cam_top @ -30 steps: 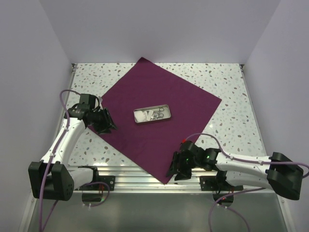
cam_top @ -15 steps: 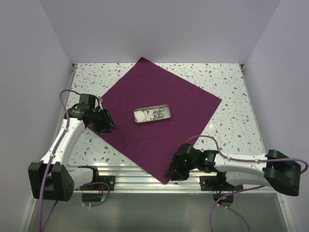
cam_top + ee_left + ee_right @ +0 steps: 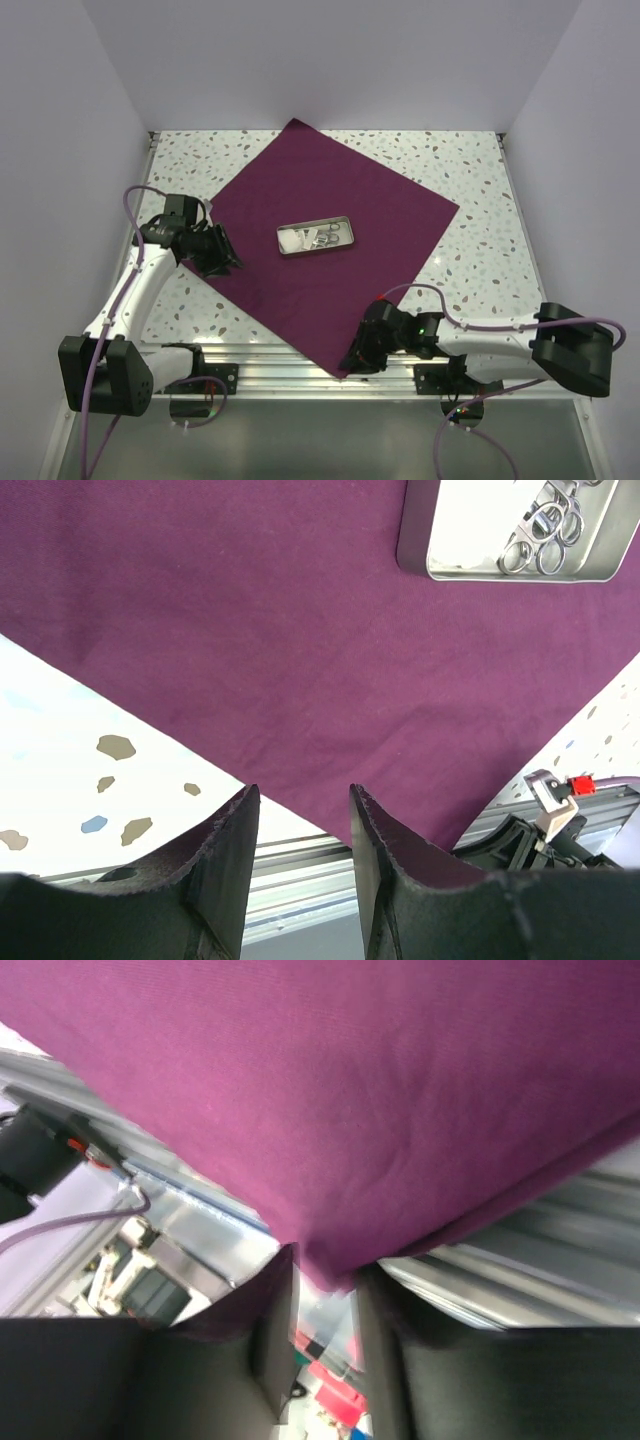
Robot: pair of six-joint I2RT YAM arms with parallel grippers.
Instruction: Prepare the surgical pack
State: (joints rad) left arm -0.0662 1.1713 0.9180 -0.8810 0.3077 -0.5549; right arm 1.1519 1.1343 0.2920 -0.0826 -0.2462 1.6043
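**Right pincer** [image 3: 322, 1298]: the jaws stand on either side of one corner of the cloth [image 3: 330, 190], with the corner's tip hanging between them. Whether the fingers [image 3: 268, 1310] have a bite on it cannot be told from the wrist view.

**Corner:** this is the corner on the near side of the tray [image 3: 279, 240], where the cloth runs off the worktop [image 3: 480, 230] over the rail [image 3: 270, 375].

**Left pincer** [image 3: 302, 798]: released and empty, it hovers over the cloth's edge to the left of the tray.

**Pack:** the cloth lies flat and unfolded. The tray sits about at its middle, holding the instruments [image 3: 328, 236] and gauze [image 3: 290, 240].

**Assessment:** the step in hand appears to be taking the near corner for a first fold over the tray.

**Recommendations:**
- Take a deeper hold than the very tip, since a shallow pinch is likely to slip.
- Raise the corner clear before moving it toward the tray, so the cloth is not dragged under the tray (it is light and would shift).
- Carry the corner straight at the tray and lay it down without brushing the contents.
- The left pincer could press the left edge down to steady the sheet.
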